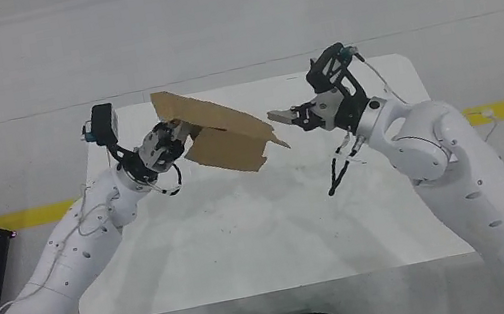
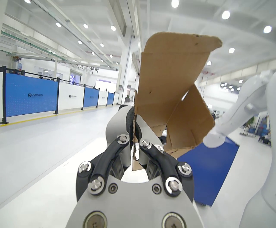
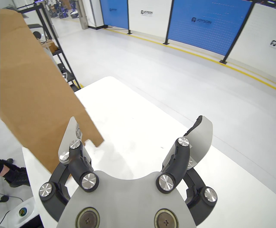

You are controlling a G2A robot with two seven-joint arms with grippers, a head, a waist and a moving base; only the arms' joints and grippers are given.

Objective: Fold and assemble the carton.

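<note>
The carton hangs in the air over the far left part of the bench, half-opened and tilted. It is pinched by one thin edge in the clenched left gripper. The right gripper sits just beside the carton's free end, jaws spread and holding nothing, one finger right at the cardboard's notched corner. The hold on a single edge looks like the weak point: a push from the right could pivot the carton between the pads or tear that ragged edge. If the right jaws close off the flap, they would likely crease a panel away from its score line, or knock the carton loose onto the bench.
</note>
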